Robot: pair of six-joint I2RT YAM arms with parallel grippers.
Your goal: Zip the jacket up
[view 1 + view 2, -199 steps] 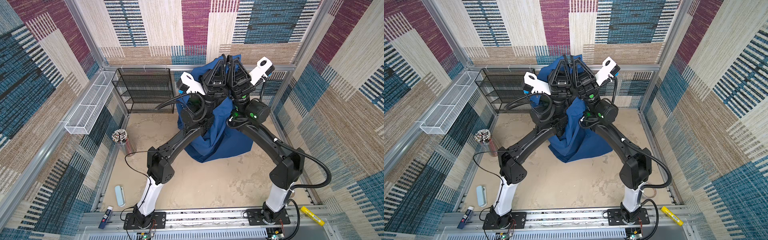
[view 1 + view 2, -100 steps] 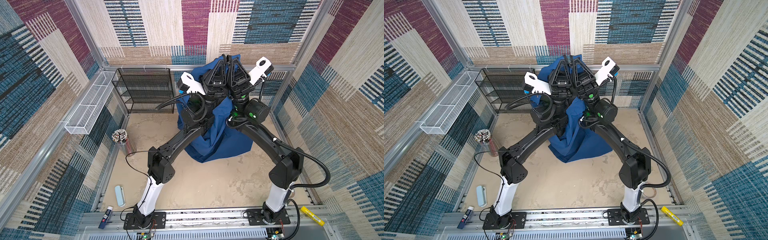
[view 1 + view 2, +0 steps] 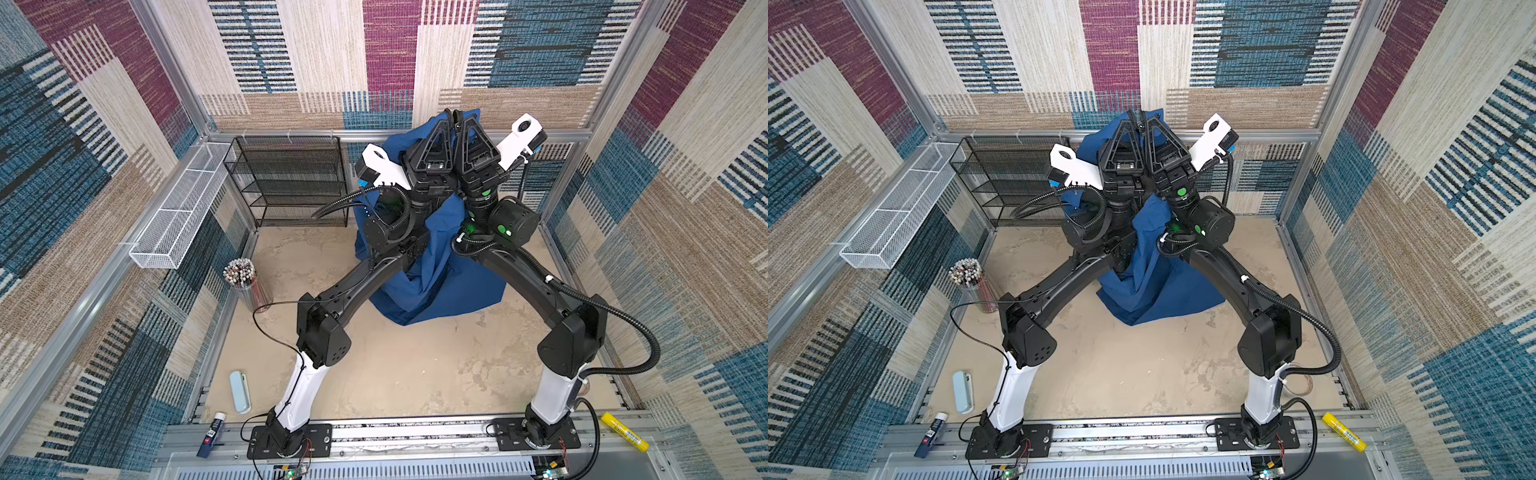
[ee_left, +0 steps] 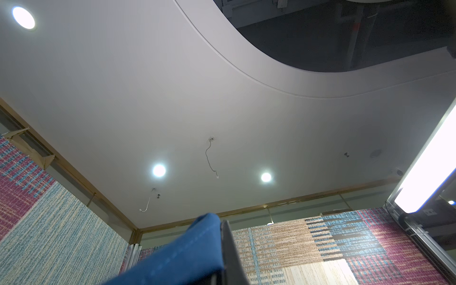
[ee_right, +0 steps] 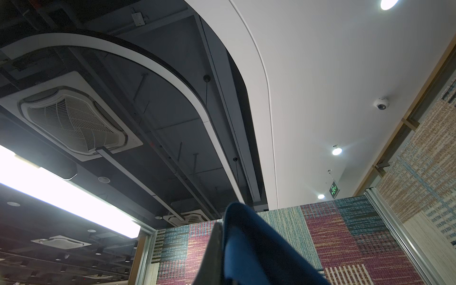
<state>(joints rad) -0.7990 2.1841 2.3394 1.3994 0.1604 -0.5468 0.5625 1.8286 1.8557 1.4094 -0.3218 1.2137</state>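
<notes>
Nearest the front rail, the 2 arms are standing on their bases and leaning inward over the bare table (image 3: 415, 374); further in, the jacket (image 3: 436, 286) is hanging as a bunched navy column with its lower folds resting on the table, well apart from the cup of pencils (image 3: 243, 274) and the black mesh shelf (image 3: 291, 183); higher and further back, the left gripper (image 3: 446, 116) and right gripper (image 3: 458, 118) are pointing upward side by side, almost touching, each with jaws pressed together and pinching the jacket's top edge. Judging by that pairing, they are holding the garment up so that its own weight is straightening the front and bringing the 2 zipper edges together; no zipper is showing in any view, so I cannot tell how far it is closed. Both top views are giving the whole drape, though the arms are hiding the front opening; the left wrist view is showing only the jacket (image 4: 177, 256), a stitched blue edge beside 1 dark finger (image 4: 230, 251) against the ceiling; the right wrist view is showing a similar fold (image 5: 261, 251), confirming cloth at the jaws.
</notes>
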